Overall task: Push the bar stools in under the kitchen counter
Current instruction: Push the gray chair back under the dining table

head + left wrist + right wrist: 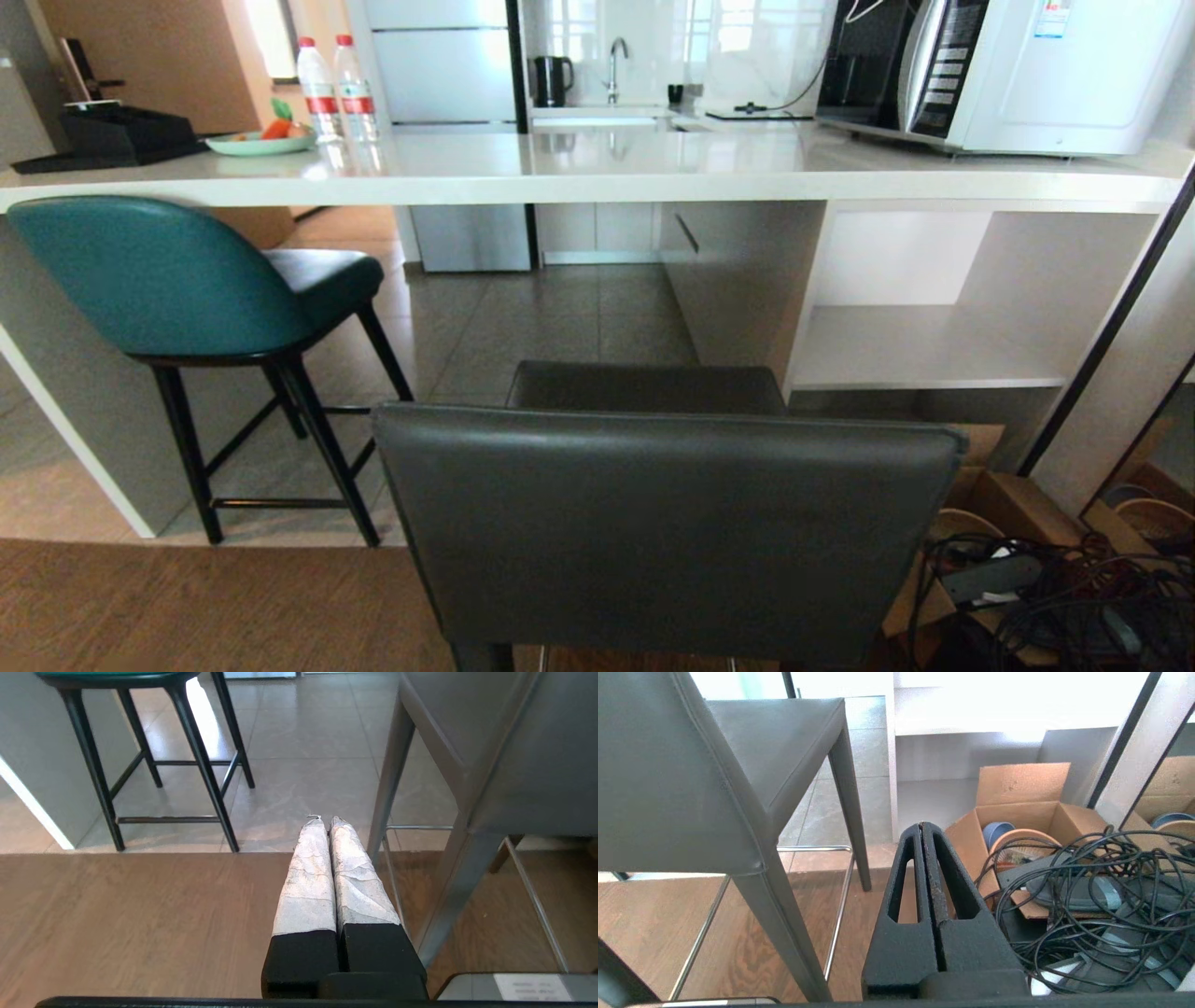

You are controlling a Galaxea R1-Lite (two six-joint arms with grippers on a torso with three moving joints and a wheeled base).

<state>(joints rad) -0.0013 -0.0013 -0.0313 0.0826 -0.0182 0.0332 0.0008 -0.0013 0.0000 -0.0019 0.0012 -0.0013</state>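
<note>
The dark grey bar stool (667,527) stands right in front of me, its rectangular back filling the lower middle and its seat pointing at the kitchen counter (597,173). On the left, the teal bar stool (177,280) has its seat partly under the counter's edge. Neither arm shows in the head view. My left gripper (325,820) hangs shut and empty over the wood floor, just left of the grey stool's leg (390,784). To the right of the grey stool's back (658,774), my right gripper (922,825) is shut and empty.
A cardboard box (1017,812) with bowls and a tangle of black cables (1055,588) lie on the floor to the right. A white shelf unit (924,355) sits under the counter's right part. A microwave (1008,70), bottles (336,89) and a plate (260,142) stand on top.
</note>
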